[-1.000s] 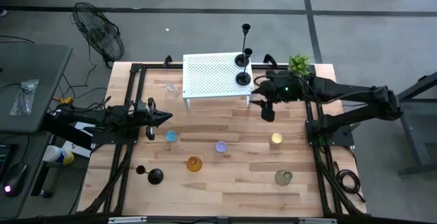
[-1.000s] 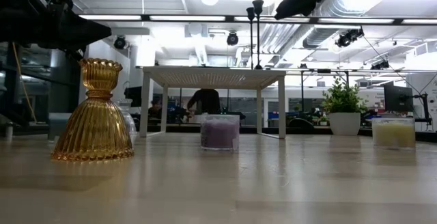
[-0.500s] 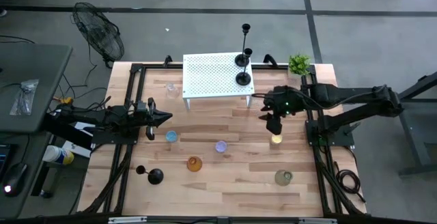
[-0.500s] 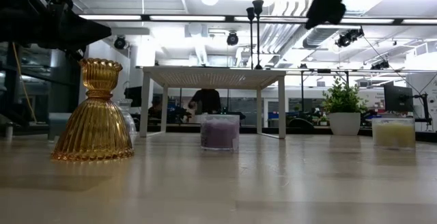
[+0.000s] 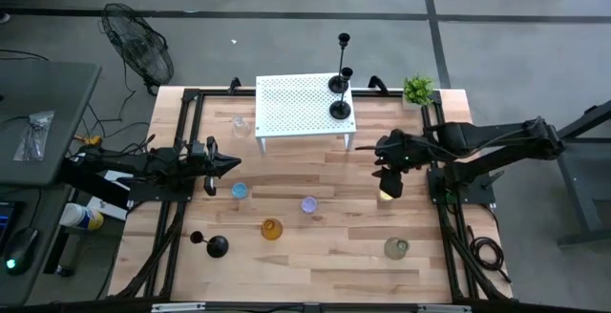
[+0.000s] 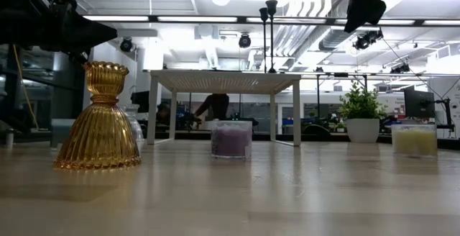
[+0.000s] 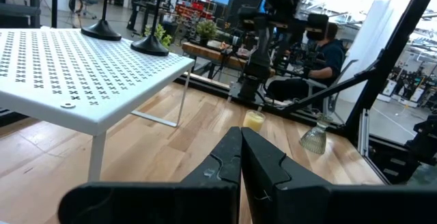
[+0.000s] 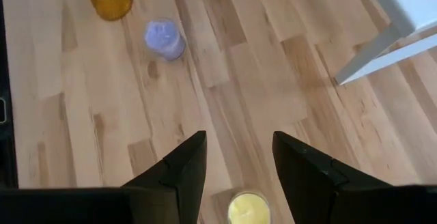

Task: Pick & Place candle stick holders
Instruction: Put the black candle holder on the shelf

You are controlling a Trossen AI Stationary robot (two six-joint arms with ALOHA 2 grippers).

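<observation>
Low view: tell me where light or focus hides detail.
Low view: bright ceiling lights backlight the scene, so the right tool and the candlesticks on the white stand read as silhouettes; the nearest tabletop is soft. High view: even light, with the yellow holder partly hidden under the right tool.

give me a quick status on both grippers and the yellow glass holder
Right gripper open, above the yellow glass holder, not gripping. Left gripper shut, idle at table's left side. Nothing in the way.

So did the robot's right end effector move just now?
Yes. The right end effector moved away from the white table, toward the yellow glass holder.
</observation>
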